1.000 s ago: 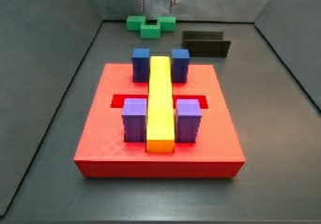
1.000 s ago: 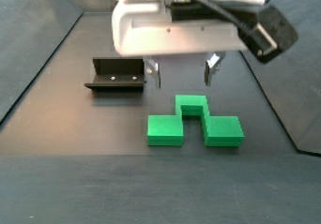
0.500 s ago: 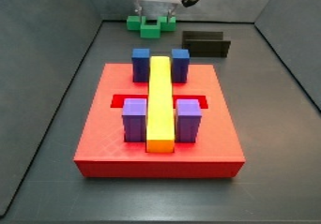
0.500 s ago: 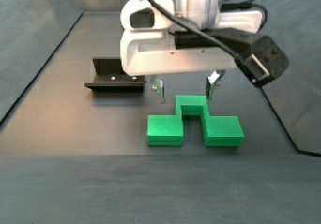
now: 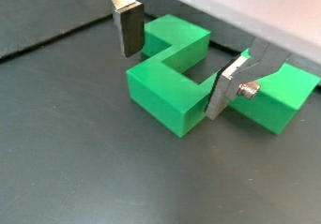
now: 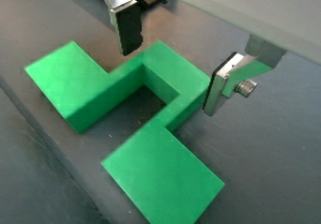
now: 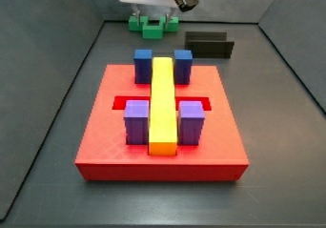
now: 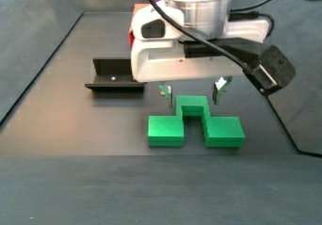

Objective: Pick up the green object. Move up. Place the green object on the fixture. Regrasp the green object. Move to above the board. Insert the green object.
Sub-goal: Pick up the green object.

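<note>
Board [image 7: 160, 127], red slab with yellow bar, nearest in a side view; bare dark floor all round. Beyond it, fixture [image 7: 211, 45], black, boxy. Green object [image 8: 194, 123], smooth U-shaped plastic, flat on floor beside fixture. Gripper [image 8: 191, 88] low over raised centre block, jaws open, straddling it, fingers [image 5: 127, 26] apart from sides.

The gripper [image 8: 191, 88] hangs over the green object [image 8: 194, 122], its fingers [image 5: 127, 26] standing apart at either side of the raised centre block, not touching it in both wrist views. In a side view the fixture [image 8: 113, 76] sits at about ten o'clock from the piece. In a side view the board [image 7: 160, 127] lies at six o'clock from the piece, with the fixture [image 7: 209, 44] at its one o'clock.
</note>
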